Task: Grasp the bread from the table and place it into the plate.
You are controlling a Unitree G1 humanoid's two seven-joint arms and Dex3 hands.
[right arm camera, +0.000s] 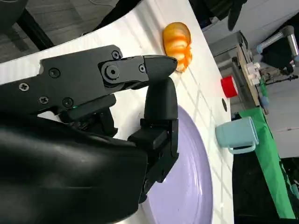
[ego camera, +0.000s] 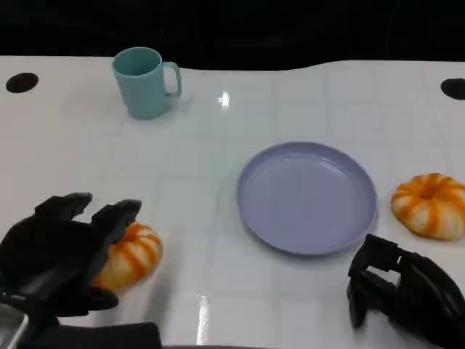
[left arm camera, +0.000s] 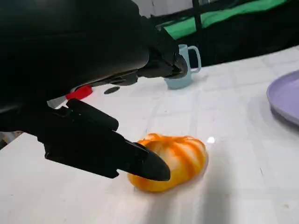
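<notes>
An orange bread with pale stripes (ego camera: pixel 134 256) lies on the white table at the near left. My left hand (ego camera: pixel 58 251) hovers over its left side with the fingers spread. In the left wrist view one finger (left arm camera: pixel 117 151) reaches to the near side of the bread (left arm camera: pixel 175 161), while the other fingers (left arm camera: pixel 159 63) stay well above it. The lilac plate (ego camera: pixel 305 196) sits empty at the table's middle. My right hand (ego camera: pixel 403 294) rests near the front edge, just right of the plate, half curled and holding nothing; its fingers (right arm camera: pixel 159 100) hang beside the plate rim (right arm camera: pixel 187 186).
A second striped bread (ego camera: pixel 430 205) lies right of the plate. A teal mug (ego camera: pixel 145 81) stands at the far left, also seen as the mug (left arm camera: pixel 184 70). Dark round holes (ego camera: pixel 22 81) mark the table's far corners. A small red object (right arm camera: pixel 229 86) sits off the table.
</notes>
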